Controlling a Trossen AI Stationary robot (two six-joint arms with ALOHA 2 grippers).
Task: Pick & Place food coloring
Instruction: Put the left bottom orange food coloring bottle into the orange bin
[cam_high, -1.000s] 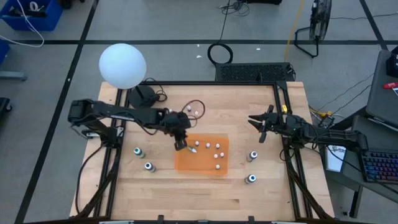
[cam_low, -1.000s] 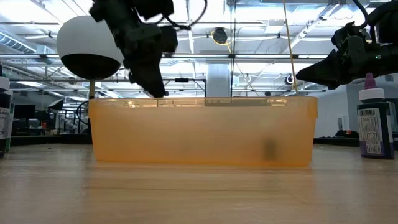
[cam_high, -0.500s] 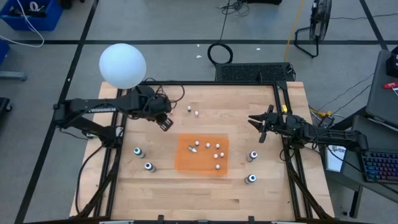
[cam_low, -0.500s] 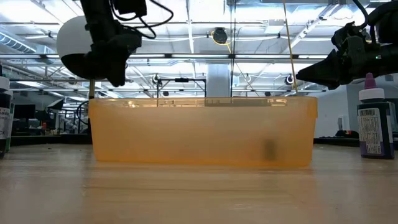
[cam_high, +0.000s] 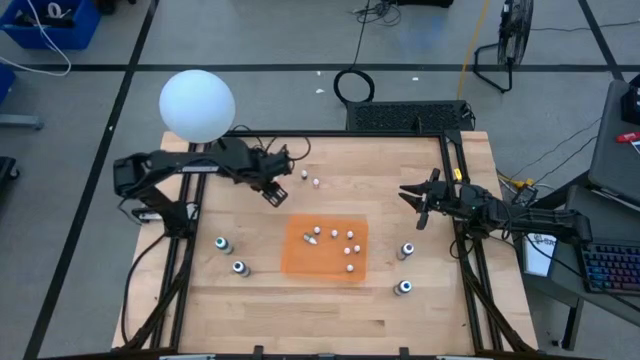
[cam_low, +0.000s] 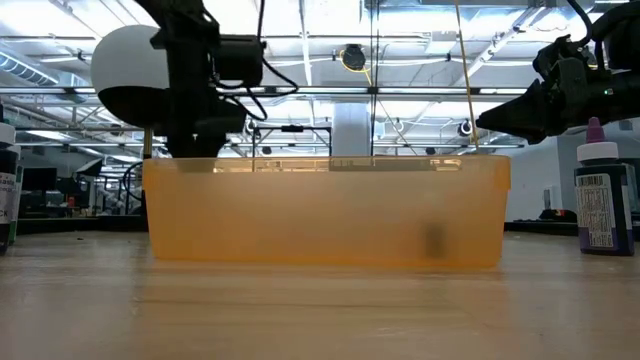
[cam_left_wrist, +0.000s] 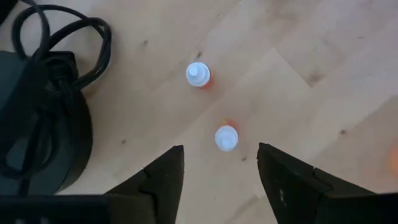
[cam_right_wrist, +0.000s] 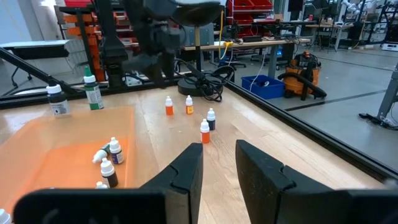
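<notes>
Left hand (cam_high: 272, 192) is over the worktop (cam_high: 330, 310) at about 11 o'clock from the orange tray (cam_high: 324, 248) — fingers (cam_left_wrist: 163, 177) spread, nothing between them. In my left wrist view it looks straight down on two small white-capped bottles (cam_left_wrist: 226, 137) standing apart on bare wood, the nearer one lined up with the gap between the fingers, the other (cam_left_wrist: 198, 74) further on beside a black base with coiled cable (cam_left_wrist: 43, 93).

From above, those two bottles (cam_high: 310, 179) are mostly hidden under the left hand; another two sit at 12 o'clock of the tray, just right of the left hand. Seven more small bottles (cam_high: 335, 239) are inside the tray; at least one lies on its side (cam_high: 312, 238), the rest look upright.

Larger bottles are outside the tray — two at 9 o'clock (cam_high: 230, 256), two at 3 o'clock (cam_high: 405, 269), all upright and well apart from it.

Right hand (cam_high: 420, 200) waits at 2 o'clock of the tray near the worktop edge, fingers (cam_right_wrist: 186, 171) parted, holding nothing.

Low view: tray wall (cam_low: 325, 212) fills the middle, left arm (cam_low: 195, 80) behind it, a purple-capped bottle (cam_low: 603, 195) at far right.
</notes>
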